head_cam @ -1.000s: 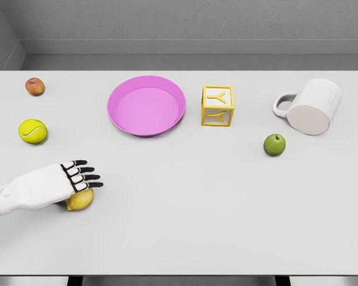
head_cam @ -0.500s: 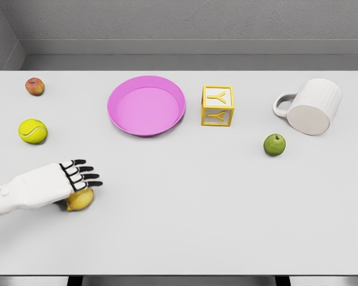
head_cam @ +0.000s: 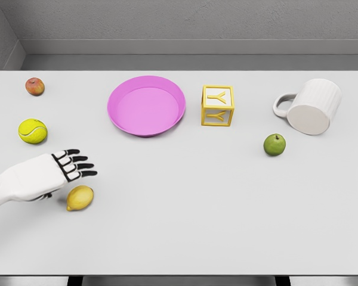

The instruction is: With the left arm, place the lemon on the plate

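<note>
The yellow lemon lies on the white table at the lower left, uncovered and free. My left hand hovers just above and to the upper left of it, fingers stretched out flat and open, holding nothing. The pink plate sits further back, up and to the right of the lemon, with nothing on it. The right arm does not show.
A tennis ball and a red apple lie at the left edge behind the hand. A yellow letter block stands right of the plate. A green apple and a tipped white mug are at the right.
My left hand has pulled up and back to the left, away from the lemon it was covering; the lemon now lies fully exposed in the same spot.
</note>
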`<action>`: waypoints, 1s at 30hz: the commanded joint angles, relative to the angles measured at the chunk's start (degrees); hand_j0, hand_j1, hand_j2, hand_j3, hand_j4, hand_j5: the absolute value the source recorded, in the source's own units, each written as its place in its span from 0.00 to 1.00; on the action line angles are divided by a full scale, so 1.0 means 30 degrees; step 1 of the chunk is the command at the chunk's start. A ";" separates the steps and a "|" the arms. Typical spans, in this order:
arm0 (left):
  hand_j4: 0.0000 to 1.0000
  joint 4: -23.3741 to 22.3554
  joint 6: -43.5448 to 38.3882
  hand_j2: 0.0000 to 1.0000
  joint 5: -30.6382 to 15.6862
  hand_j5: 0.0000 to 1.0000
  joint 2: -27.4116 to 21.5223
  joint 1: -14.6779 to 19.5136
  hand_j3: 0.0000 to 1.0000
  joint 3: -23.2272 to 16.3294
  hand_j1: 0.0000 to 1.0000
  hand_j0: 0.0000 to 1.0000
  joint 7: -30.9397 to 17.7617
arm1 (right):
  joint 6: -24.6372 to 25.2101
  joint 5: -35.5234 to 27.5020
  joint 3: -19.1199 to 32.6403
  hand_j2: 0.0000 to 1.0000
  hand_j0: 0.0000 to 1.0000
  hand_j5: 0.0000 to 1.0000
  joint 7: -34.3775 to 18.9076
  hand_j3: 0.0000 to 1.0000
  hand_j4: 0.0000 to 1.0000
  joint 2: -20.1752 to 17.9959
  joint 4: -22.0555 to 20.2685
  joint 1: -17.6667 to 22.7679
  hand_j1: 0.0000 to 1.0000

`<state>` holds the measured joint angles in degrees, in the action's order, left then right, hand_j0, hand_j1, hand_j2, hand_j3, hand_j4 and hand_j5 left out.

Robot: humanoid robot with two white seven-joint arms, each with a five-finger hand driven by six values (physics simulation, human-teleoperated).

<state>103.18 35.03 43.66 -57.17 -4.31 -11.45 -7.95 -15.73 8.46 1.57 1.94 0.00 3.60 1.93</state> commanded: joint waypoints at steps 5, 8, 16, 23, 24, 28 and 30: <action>1.00 0.0001 -0.0011 1.00 -0.0783 1.00 -0.1451 0.0000 1.00 -0.0198 1.00 1.00 0.0012 | -0.0001 -0.0007 0.0005 1.00 1.00 1.00 -0.0002 1.00 1.00 -0.0001 0.0001 0.0000 1.00; 1.00 0.0001 -0.0011 1.00 -0.1397 1.00 -0.1862 -0.0117 1.00 -0.0286 1.00 1.00 0.0012 | -0.0001 -0.0006 0.0005 1.00 1.00 1.00 -0.0002 1.00 1.00 -0.0001 0.0001 0.0000 1.00; 1.00 0.0001 -0.0011 1.00 -0.2218 1.00 -0.2800 -0.0645 1.00 -0.0520 1.00 1.00 0.0012 | -0.0001 -0.0007 0.0005 1.00 1.00 1.00 -0.0002 1.00 1.00 -0.0001 0.0001 0.0000 1.00; 1.00 0.0001 -0.0011 1.00 -0.2951 1.00 -0.2537 -0.0791 1.00 -0.0520 1.00 1.00 -0.0018 | -0.0001 -0.0007 0.0005 1.00 1.00 1.00 -0.0002 1.00 1.00 -0.0001 0.0001 0.0000 1.00; 1.00 0.0001 -0.0011 1.00 -0.2951 1.00 -0.2303 -0.0791 1.00 -0.0520 1.00 1.00 0.0011 | -0.0001 -0.0006 0.0005 1.00 1.00 1.00 -0.0002 1.00 1.00 -0.0001 0.0001 0.0000 1.00; 1.00 0.0030 -0.0011 1.00 -0.2980 1.00 -0.2155 -0.0938 1.00 -0.0520 1.00 1.00 0.0012 | -0.0001 -0.0007 0.0005 1.00 1.00 1.00 -0.0002 1.00 1.00 -0.0001 0.0001 0.0000 1.00; 1.00 0.0030 -0.0011 1.00 -0.3214 1.00 -0.2126 -0.0967 1.00 -0.0520 1.00 1.00 -0.0017 | -0.0001 -0.0007 0.0005 1.00 1.00 1.00 -0.0002 1.00 1.00 -0.0001 0.0001 0.0000 1.00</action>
<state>103.20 35.03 34.78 -63.54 -7.21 -13.01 -7.98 -15.73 8.48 1.57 1.94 0.00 3.61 1.93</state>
